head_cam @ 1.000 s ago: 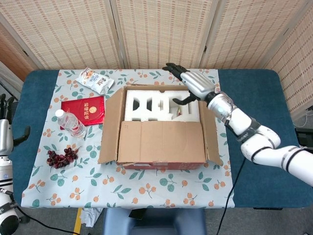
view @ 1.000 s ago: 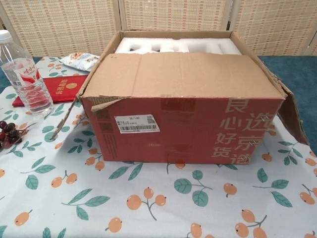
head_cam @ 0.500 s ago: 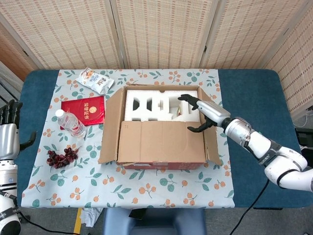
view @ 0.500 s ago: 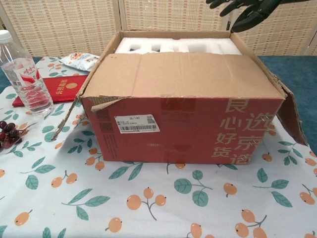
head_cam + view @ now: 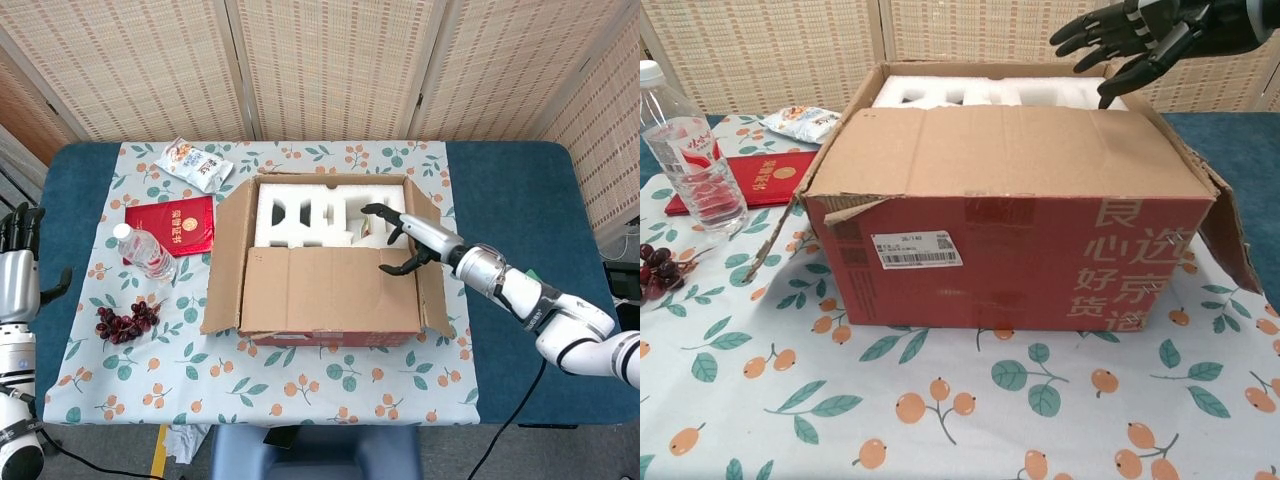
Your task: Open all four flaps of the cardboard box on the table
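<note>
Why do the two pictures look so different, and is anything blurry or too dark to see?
Head view: even, soft light from above, all sharp, faint shadows beside the cardboard box. Chest view: a low close-up, so the box looms large; the dark right hand shows little surface detail, and the water bottle is cut by the frame edge.

Woven reed screen panels [image 5: 330, 65] behind, blue table [image 5: 520, 200], fruit-print tablecloth [image 5: 330, 395], grey floor.

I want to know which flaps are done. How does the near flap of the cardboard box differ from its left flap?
The near flap lies flat over the opening, covering part of the white foam; the left flap is folded outward and covers nothing. The right hand hovers over the near flap's right corner; no hand is near the left flap. Both are plain brown cardboard.
</note>
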Available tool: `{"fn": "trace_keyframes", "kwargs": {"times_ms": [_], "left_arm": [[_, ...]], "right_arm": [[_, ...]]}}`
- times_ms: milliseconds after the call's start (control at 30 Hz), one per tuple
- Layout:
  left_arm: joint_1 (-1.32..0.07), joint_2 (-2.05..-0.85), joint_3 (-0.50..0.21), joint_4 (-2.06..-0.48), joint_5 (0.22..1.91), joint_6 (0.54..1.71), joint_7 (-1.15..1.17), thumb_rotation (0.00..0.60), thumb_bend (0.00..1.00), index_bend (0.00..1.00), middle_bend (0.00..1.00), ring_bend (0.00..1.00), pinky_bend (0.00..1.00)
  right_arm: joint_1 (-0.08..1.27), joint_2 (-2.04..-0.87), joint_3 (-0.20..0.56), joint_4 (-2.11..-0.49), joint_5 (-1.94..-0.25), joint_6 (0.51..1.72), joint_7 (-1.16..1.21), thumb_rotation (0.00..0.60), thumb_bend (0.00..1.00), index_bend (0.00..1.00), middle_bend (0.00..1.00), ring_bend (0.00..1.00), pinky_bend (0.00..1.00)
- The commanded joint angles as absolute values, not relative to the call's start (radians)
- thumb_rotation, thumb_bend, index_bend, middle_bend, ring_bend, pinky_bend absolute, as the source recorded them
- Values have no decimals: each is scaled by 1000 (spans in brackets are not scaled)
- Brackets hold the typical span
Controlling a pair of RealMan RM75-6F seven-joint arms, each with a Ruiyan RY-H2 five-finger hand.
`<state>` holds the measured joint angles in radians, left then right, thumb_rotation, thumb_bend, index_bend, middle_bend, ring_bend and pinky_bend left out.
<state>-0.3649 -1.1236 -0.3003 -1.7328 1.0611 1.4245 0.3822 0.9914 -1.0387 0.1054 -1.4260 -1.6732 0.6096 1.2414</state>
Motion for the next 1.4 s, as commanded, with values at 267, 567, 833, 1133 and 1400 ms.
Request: {"fn": "trace_keyframes", "kwargs": {"times_ms": [267,567,833,1133,1400], "left_arm": [[-363,-1127,-300,-1737,1051,1439,394,600,394,0,0,0,0],[-371,-1138,-294,-1753,1066,1450,416,600,422,0,0,0,0],[-388,-1165,-303,-1748,1053,1457,445,600,421,0,0,0,0],[-402,-1231,-324,-1731,1052,1505,456,600,421,0,0,0,0],[-425,-1259,-328,-1733,1037,1500,504,600,420,0,0,0,0]], "right_arm": [[1032,-1059,6,-1385,-1745,686,1394,600,371,0,0,0,301],[1038,-958,-26,-1465,-1761,791,1504,600,371,0,0,0,320],[1014,-793,-17,-1634,-1742,866,1495,600,372,0,0,0,325],[991,-639,-38,-1786,-1826,952,1577,600,371,0,0,0,336],[941,-505,-102,-1923,-1959,1017,1640,600,371,0,0,0,336]]}}
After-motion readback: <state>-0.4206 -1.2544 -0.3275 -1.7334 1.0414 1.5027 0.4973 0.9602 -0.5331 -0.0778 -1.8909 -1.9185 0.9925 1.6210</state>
